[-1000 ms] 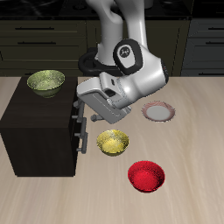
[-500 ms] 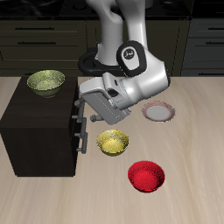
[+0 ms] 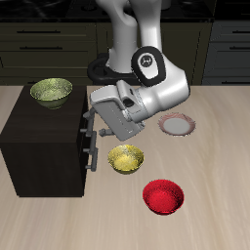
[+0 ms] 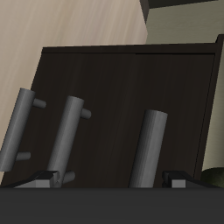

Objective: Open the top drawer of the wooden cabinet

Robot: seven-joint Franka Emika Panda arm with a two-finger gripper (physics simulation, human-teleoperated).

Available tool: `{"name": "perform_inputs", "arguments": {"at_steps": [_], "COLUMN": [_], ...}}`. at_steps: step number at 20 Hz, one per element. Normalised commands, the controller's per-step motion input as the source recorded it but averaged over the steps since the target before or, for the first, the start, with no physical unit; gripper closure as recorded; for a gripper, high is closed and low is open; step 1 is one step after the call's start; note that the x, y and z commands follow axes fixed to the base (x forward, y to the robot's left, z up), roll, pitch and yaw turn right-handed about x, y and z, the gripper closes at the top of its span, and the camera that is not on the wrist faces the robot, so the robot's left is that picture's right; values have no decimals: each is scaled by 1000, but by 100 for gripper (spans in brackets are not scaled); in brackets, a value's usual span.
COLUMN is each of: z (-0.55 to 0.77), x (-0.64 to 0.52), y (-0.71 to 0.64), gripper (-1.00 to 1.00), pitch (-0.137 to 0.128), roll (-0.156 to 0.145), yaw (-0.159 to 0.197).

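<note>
We note dark kitchen cabinets (image 3: 44, 44) with slim handles behind the light wooden table (image 3: 220, 166).

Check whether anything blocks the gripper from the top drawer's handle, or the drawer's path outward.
Nothing visible stands between the gripper and the top drawer handle. The yellow bowl sits lower on the table before the wooden cabinet, probably under the drawer's path.

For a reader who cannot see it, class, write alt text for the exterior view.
A white robot arm's gripper reaches the handle face of a boxy, dark brown wooden cabinet, level with its top drawer. A green bowl sits on the cabinet; yellow and red bowls and a pale plate rest on the table.
</note>
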Motion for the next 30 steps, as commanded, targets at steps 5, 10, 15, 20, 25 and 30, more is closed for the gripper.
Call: {"name": "perform_inputs", "arguments": {"at_steps": [5,10,15,20,25,30], "z": [5,9,10,-27,-68,22], "x": [38,59,57,50,100,209], "y": [39,-41,-75,52,370,693], "gripper": [100,100,100,100,100,100], "pitch": [5,1,-5,-7,15,5], "roll": [24,2,9,13,33,89], "yaw": [-32,-20,-17,-12,-17,-30]}}
